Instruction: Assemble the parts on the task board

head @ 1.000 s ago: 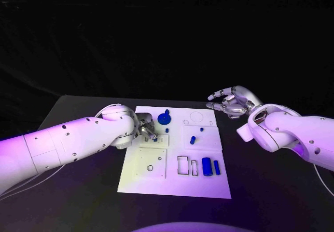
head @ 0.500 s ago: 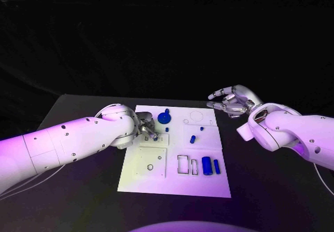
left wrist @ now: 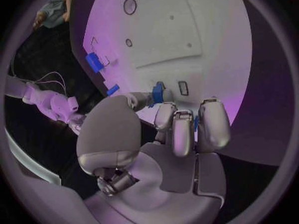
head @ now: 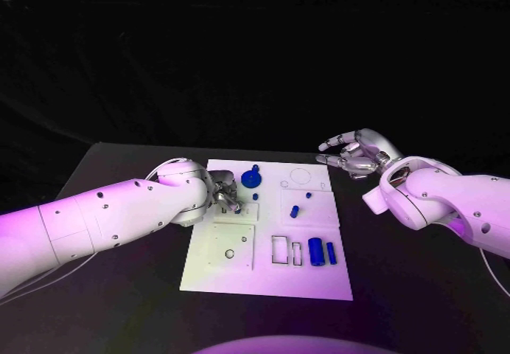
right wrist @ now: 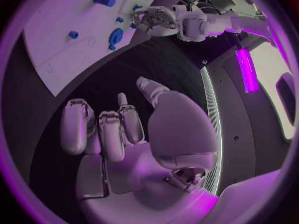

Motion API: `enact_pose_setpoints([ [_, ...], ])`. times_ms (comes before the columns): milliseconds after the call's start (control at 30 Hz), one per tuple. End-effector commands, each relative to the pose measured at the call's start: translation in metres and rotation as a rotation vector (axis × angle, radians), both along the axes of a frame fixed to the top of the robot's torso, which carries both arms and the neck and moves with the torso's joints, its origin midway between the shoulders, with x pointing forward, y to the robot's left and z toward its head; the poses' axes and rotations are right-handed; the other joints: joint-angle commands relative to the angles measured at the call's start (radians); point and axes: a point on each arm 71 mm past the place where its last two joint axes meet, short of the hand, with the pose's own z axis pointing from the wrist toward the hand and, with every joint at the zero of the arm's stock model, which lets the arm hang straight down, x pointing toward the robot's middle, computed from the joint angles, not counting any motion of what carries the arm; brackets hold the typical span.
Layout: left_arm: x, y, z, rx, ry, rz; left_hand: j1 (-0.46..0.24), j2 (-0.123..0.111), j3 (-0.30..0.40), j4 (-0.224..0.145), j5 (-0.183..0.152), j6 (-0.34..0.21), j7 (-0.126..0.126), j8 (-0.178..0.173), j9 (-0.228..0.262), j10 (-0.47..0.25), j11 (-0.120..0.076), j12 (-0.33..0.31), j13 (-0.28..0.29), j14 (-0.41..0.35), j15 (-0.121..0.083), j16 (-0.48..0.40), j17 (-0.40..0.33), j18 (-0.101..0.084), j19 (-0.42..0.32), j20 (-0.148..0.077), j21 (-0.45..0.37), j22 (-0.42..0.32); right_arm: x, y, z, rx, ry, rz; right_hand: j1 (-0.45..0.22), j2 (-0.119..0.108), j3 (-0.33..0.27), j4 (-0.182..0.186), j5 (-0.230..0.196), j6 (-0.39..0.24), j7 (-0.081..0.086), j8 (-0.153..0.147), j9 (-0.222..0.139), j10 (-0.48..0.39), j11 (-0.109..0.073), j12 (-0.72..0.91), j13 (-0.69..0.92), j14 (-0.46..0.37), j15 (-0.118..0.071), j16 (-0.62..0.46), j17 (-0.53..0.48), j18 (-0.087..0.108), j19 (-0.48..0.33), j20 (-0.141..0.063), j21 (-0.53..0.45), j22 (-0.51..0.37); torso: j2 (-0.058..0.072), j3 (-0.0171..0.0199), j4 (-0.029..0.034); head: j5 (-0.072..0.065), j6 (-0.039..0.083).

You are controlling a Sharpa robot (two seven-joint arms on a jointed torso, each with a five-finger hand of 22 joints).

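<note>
Barely any move since earlier: silver left hand (head: 223,195) still pinching small blue part (left wrist: 158,92) over white task board (head: 319,284) near far-left corner, insertion pending. Right hand (head: 354,155) hovers off far-right corner, fingers apart, holding nothing.

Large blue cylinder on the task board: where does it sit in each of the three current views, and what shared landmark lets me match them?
Head view: large blue cylinder lies near the board's near right corner.
Left wrist view: cylinder beside the rectangular outlines.
Right wrist view: cylinder near the top of the picture.
Shared landmark: the white task board beneath it.
</note>
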Motion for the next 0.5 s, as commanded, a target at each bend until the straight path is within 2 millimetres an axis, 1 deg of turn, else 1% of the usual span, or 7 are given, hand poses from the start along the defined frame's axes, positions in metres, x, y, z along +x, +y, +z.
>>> enact_pose_setpoints([
  [33, 0.0, -0.0002, -0.001, 0.032, -0.013, -0.021, -0.001, 0.004, 0.153, -0.163, 0.0, 0.03, -0.029, 0.003, 0.001, 0.008, 0.0, 0.007, 0.001, 0.099, -0.008, 0.006, 0.238, -0.016, 0.006, -0.003, 0.006, 0.002, -0.0005, 0.001, -0.0009, -0.002, 0.005, 0.017, -0.002, 0.004, -0.001, 0.005, 0.004, 0.009, 0.001, 0.004, 0.001, -0.006, -0.002, -0.007, 0.051, 0.062, 0.003, -0.007, 0.095, 0.01, -0.005, 0.0, -0.004, 0.027, 0.0, 0.0003, 0.0004, -0.001, 0.0],
  [200, 0.0, 0.0008, -0.0022, 0.045, -0.006, -0.026, -0.002, 0.002, 0.151, -0.165, -0.001, 0.031, -0.03, 0.003, 0.001, 0.01, -0.001, 0.008, 0.003, 0.099, -0.009, 0.006, 0.238, -0.016, 0.006, -0.003, 0.006, 0.002, -0.0005, 0.0009, -0.0012, -0.002, 0.005, 0.017, -0.002, 0.004, -0.001, 0.005, 0.004, 0.009, 0.001, 0.004, 0.001, -0.006, -0.002, -0.007, 0.051, 0.062, 0.003, -0.007, 0.095, 0.01, -0.005, 0.0, -0.004, 0.027, 0.0, 0.0001, 0.0014, -0.001, -0.002],
  [333, -0.0005, 0.0014, -0.0031, 0.053, 0.006, -0.032, -0.005, 0.0, 0.147, -0.165, -0.002, 0.034, -0.031, 0.003, 0.001, 0.011, -0.001, 0.008, 0.004, 0.1, -0.009, 0.006, 0.239, -0.017, 0.007, -0.004, 0.007, 0.003, -0.0005, 0.0007, -0.0014, -0.002, 0.006, 0.017, -0.002, 0.004, -0.001, 0.005, 0.004, 0.009, 0.001, 0.004, 0.001, -0.006, -0.002, -0.007, 0.051, 0.062, 0.003, -0.007, 0.095, 0.01, -0.005, 0.0, -0.004, 0.027, 0.001, -0.0006, 0.0003, -0.002, -0.003],
  [433, -0.001, 0.0017, -0.0038, 0.056, 0.017, -0.035, -0.005, -0.001, 0.146, -0.165, -0.003, 0.034, -0.031, 0.004, 0.001, 0.011, -0.001, 0.008, 0.004, 0.1, -0.009, 0.006, 0.24, -0.017, 0.007, -0.004, 0.007, 0.003, -0.0005, 0.0005, -0.0016, -0.003, 0.007, 0.017, -0.002, 0.004, -0.001, 0.005, 0.004, 0.009, 0.001, 0.004, 0.001, -0.006, -0.002, -0.007, 0.051, 0.062, 0.003, -0.007, 0.095, 0.01, -0.005, 0.0, -0.004, 0.027, 0.001, -0.0001, -0.0015, -0.001, -0.004],
  [500, -0.0015, 0.0021, -0.0042, 0.054, 0.027, -0.035, -0.008, -0.001, 0.143, -0.164, -0.004, 0.037, -0.032, 0.004, 0.001, 0.013, -0.002, 0.009, 0.005, 0.1, -0.01, 0.007, 0.24, -0.017, 0.007, -0.004, 0.007, 0.003, -0.0006, 0.0003, -0.0017, -0.003, 0.007, 0.016, -0.002, 0.004, -0.001, 0.005, 0.004, 0.009, 0.001, 0.004, 0.001, -0.006, -0.002, -0.007, 0.051, 0.062, 0.003, -0.007, 0.095, 0.01, -0.005, 0.0, -0.004, 0.027, 0.001, 0.0005, -0.0011, -0.001, -0.004],
])
